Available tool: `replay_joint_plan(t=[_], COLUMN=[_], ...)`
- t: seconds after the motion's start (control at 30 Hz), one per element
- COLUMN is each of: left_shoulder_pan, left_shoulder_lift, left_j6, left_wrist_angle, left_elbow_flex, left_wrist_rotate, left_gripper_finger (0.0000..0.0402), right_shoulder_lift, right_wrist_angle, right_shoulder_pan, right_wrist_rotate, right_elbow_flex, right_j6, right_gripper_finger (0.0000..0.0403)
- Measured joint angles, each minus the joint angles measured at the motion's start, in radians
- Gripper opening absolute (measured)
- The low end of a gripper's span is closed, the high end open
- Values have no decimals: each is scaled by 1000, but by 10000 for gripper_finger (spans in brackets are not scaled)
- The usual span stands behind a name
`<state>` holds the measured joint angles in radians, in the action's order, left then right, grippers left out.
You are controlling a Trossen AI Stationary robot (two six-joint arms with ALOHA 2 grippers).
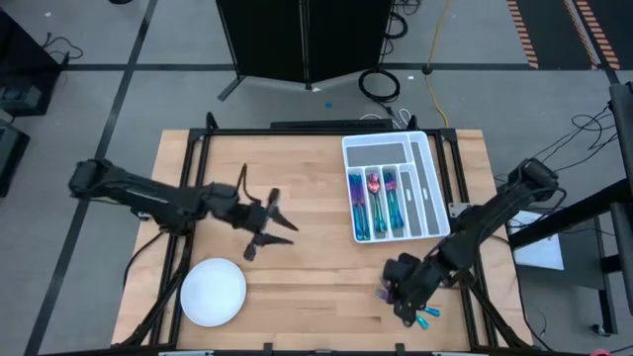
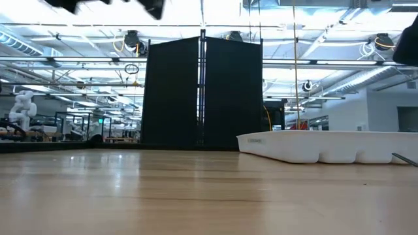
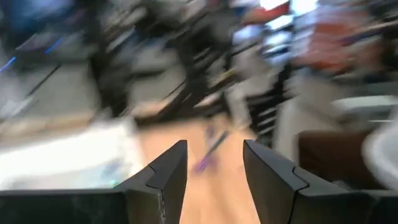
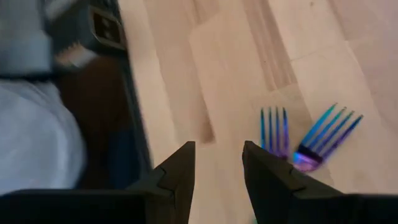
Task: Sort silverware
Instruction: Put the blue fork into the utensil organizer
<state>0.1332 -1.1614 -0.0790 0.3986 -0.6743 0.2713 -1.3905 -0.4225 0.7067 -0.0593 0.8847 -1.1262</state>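
In the high view, the left tool (image 1: 265,225) is seen over the desk (image 1: 316,277) centre, at about 1 o'clock from the white plate (image 1: 213,292), its fingers (image 3: 165,180) spread apart and nothing held. The right tool (image 1: 407,287) is found at the desk's 5 o'clock corner, fingers (image 4: 180,174) parted and empty, beside two loose forks (image 4: 305,140) lying on the wood. Other silverware (image 1: 381,198) is seen sorted in the white tray (image 1: 427,188), at 1 o'clock on the desk.
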Motion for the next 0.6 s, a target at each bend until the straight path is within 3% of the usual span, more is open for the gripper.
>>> replay_joint_plan(t=[0.13, 0.33, 0.47, 0.6], left_shoulder_pan=[118, 251, 263, 241], left_shoulder_lift=[111, 94, 16, -56], left_j6=[130, 141, 18, -79], left_wrist_angle=[-223, -227, -106, -1], left_elbow_flex=[1, 7, 7, 7], left_wrist_rotate=[-282, -561, -590, -589], left_gripper_finger=[157, 157, 157, 157], right_shoulder_lift=[-80, -182, -247, -308], right_wrist_angle=[-148, -395, -458, -471], right_shoulder_pan=[22, 52, 77, 122], right_wrist_rotate=[0, -1, -19, -1], right_elbow_flex=[93, 254, 337, 333], right_j6=[84, 117, 97, 30], right_gripper_finger=[120, 120, 120, 120])
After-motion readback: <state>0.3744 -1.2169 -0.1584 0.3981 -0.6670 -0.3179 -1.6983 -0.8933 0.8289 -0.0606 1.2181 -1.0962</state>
